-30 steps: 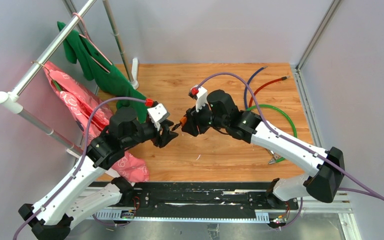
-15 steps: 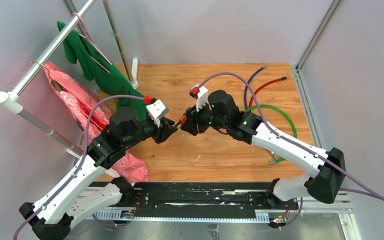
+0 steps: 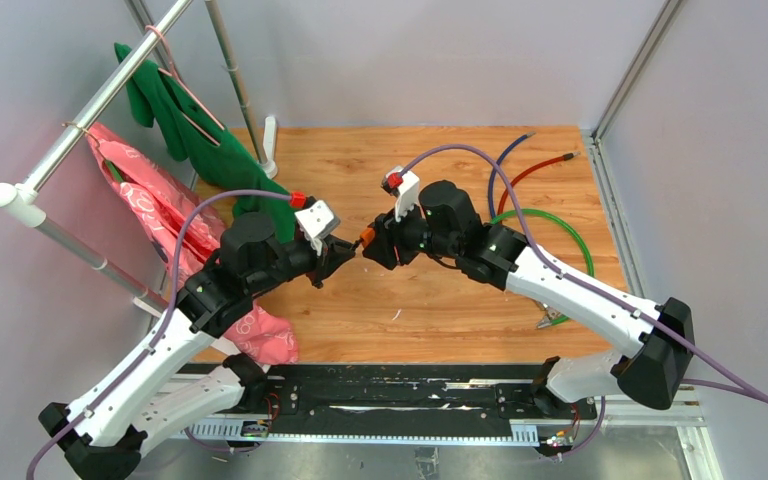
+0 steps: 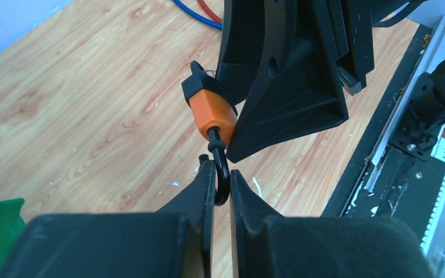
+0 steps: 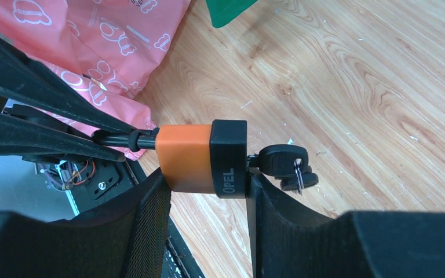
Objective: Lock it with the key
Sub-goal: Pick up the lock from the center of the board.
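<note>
An orange padlock (image 5: 185,156) with a black base marked "OPEL" is held above the wooden table. My right gripper (image 5: 205,180) is shut on its body, also seen from above (image 3: 365,240). A black key (image 5: 283,159) sticks in the base, with a second key hanging on its ring. The black shackle (image 4: 222,180) points toward my left gripper (image 4: 221,172), which is shut on its curved end. In the left wrist view the orange body (image 4: 211,113) sits just beyond the left fingertips, against the right gripper's black fingers (image 4: 290,104). From above, the left gripper (image 3: 343,252) meets the right gripper (image 3: 372,246) mid-table.
A rack at the left holds a green cloth (image 3: 195,130) and a pink printed bag (image 3: 160,215). Green (image 3: 560,225), red and blue cables lie at the back right. A black rail (image 3: 390,400) runs along the near edge.
My left gripper has closed on the shackle. The right gripper has barely shifted with the padlock.
</note>
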Robot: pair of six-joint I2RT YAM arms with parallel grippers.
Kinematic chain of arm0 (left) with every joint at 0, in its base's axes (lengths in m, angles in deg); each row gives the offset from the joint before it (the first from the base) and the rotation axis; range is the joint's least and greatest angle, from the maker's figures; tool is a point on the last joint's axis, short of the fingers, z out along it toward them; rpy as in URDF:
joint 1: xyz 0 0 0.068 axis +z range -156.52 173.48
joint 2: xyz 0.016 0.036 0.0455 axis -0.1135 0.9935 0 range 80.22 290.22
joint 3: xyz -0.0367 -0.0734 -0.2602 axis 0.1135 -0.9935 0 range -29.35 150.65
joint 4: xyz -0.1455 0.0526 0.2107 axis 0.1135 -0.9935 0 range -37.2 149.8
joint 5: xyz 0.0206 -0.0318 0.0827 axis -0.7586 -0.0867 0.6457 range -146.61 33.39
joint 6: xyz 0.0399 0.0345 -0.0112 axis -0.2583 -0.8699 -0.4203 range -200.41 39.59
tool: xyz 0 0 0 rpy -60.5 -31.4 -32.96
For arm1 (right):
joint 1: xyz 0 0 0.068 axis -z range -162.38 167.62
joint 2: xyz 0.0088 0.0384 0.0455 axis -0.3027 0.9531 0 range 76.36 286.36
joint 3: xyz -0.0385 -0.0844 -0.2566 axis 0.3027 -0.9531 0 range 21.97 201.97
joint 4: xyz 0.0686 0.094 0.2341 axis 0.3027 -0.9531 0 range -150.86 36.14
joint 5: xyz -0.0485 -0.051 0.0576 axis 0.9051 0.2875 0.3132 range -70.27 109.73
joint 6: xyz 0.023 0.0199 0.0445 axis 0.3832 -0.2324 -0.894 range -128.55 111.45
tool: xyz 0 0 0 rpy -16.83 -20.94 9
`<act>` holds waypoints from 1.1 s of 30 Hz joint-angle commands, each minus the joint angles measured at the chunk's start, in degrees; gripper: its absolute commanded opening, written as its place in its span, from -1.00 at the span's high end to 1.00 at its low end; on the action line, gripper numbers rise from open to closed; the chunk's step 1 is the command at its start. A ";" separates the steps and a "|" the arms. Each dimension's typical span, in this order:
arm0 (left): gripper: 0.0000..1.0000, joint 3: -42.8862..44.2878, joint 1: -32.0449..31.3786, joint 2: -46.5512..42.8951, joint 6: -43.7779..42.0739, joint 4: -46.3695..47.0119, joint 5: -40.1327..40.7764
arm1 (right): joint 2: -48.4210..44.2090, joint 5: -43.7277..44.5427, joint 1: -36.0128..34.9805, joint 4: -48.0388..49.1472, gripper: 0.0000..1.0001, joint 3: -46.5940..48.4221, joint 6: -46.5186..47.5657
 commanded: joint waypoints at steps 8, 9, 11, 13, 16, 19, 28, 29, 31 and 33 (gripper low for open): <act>1.00 -1.68 -0.15 -1.03 3.13 3.98 -3.34 | -1.80 -3.25 -0.95 4.53 0.75 -0.81 3.11; 1.00 -1.55 -0.15 -1.26 3.14 4.33 -3.34 | -2.00 -3.82 -0.95 4.65 0.36 -1.22 4.13; 1.00 -1.34 -0.15 -1.62 2.80 4.62 -3.51 | -2.56 -4.30 -0.88 5.03 0.00 -2.30 5.94; 1.00 -1.47 -0.15 -1.81 2.00 4.26 -3.76 | -3.15 -4.32 -0.86 5.52 -0.27 -3.61 7.82; 1.00 -2.39 -0.11 -1.81 1.16 2.73 -2.88 | -3.77 -5.35 -0.13 4.27 -0.48 -5.09 10.37; 1.00 -3.05 -0.09 -2.24 -1.08 1.52 -3.06 | -5.35 -7.50 1.17 -0.13 -0.52 -5.63 13.28; 1.00 -0.25 -0.15 -3.00 -9.09 -2.40 -18.39 | -13.90 -27.98 6.84 -0.66 -0.70 -11.37 23.02; 1.00 0.33 -0.11 -2.97 -9.30 -3.01 -20.10 | -13.70 -30.36 7.33 -0.15 -0.71 -11.77 24.01; 1.00 1.24 -0.15 -3.07 -9.26 -3.97 -21.65 | -12.81 -32.11 7.53 1.72 -0.70 -12.32 24.98; 1.00 1.78 -0.15 -3.35 -8.82 -4.39 -22.12 | -11.15 -34.11 7.50 4.21 -0.70 -12.04 24.72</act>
